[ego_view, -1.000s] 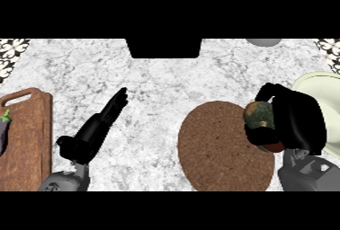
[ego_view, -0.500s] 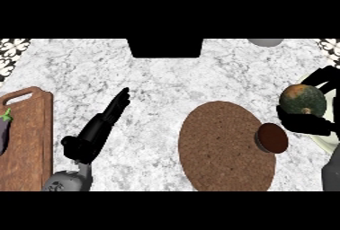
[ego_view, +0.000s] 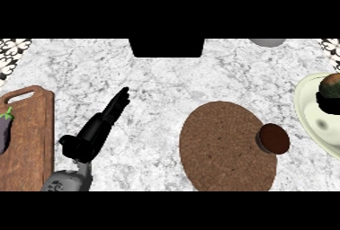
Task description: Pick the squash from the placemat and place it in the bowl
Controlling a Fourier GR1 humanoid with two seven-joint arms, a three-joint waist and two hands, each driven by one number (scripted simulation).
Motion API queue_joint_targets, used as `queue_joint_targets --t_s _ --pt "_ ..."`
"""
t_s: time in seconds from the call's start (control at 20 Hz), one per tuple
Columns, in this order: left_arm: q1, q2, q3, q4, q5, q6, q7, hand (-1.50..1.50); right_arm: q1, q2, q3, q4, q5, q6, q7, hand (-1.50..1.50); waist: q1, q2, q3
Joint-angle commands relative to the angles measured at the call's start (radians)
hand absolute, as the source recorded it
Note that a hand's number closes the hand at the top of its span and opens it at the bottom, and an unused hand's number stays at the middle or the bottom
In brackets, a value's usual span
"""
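bowl [ego_view: 312, 117]: cut by right edge | squash [ego_view: 330, 84]: partly cut | eggplant [ego_view: 4, 132]: cut left

A single view serves here, taken from the robot's head and aimed steeply down onto the white-and-grey marbled stone bench [ego_view: 186, 76], so its top fills nearly the whole frame. The robot's side of the bench runs along six o'clock, the far side along twelve. The camera sits close enough that things are cut off at the borders: the brown wooden cutting board [ego_view: 30, 139] at nine o'clock, the pale round bowl [ego_view: 312, 117] at three o'clock. The round brown cork placemat [ego_view: 222, 146] lies toward five o'clock. The grey left forearm enters from seven o'clock.
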Motion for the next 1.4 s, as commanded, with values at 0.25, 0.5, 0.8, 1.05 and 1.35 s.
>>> queue_joint_targets --t_s 0.25,0.5,0.8,1.05,1.35 --pt "0.002 0.005 0.003 -0.015 -0.005 -0.013 0.014 0.00 -0.051 -0.126 -0.136 0.368 -0.149 0.148 -0.122 1.50 0.004 0.002 0.000" --pt "-0.052 0.009 0.034 0.021 0.017 -0.029 0.033 0.00 -0.111 -0.104 -0.170 0.511 -0.278 0.207 -0.218 -1.50 0.002 0.002 0.000" --pt "-0.018 -0.030 0.005 0.036 -0.032 0.000 -0.011 0.00 -0.167 -0.127 -0.210 0.578 -0.322 0.079 -0.339 -1.50 -0.001 -0.001 0.000" --pt "-0.040 -0.010 0.031 0.003 0.005 -0.023 0.050 0.00 -0.164 -0.121 -0.344 0.585 -0.405 -0.062 -0.367 -1.50 -0.006 -0.003 0.000" --pt "-0.011 -0.017 0.029 0.019 -0.005 -0.023 -0.003 0.00 -0.168 -0.235 -0.539 0.683 -0.580 -0.030 -0.412 -1.50 -0.008 -0.002 0.000"
